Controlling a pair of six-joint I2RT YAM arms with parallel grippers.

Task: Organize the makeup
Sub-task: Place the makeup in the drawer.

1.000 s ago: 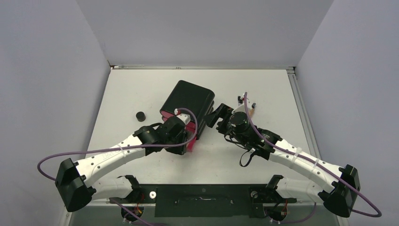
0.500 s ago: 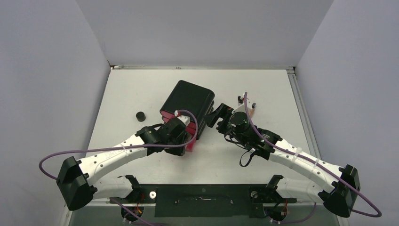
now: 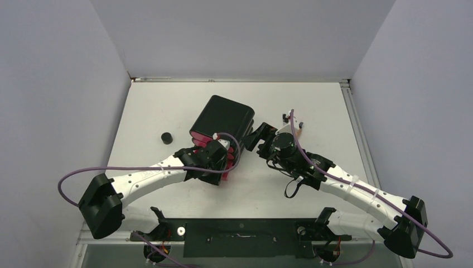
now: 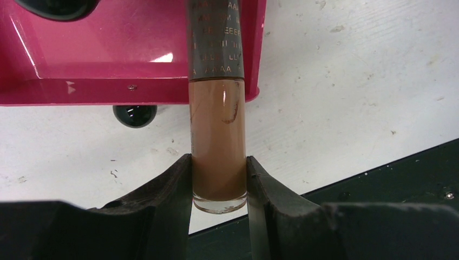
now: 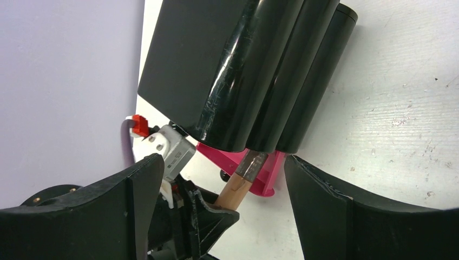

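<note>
left gripper (image 4: 219, 165) clamps the tan tube (image 4: 217, 122) at the pink drawer (image 4: 108, 54)
cap's cut off up top; right gripper (image 5: 224, 173) gapes empty by the black cabinet (image 5: 200, 59)

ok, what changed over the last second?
The left gripper, still shut on the tan tube, moved down slightly at the pink drawer as its arm's elbow swung inward. Nothing was grasped or released. The open right gripper, the black cabinet and the small black jar stayed put.
</note>
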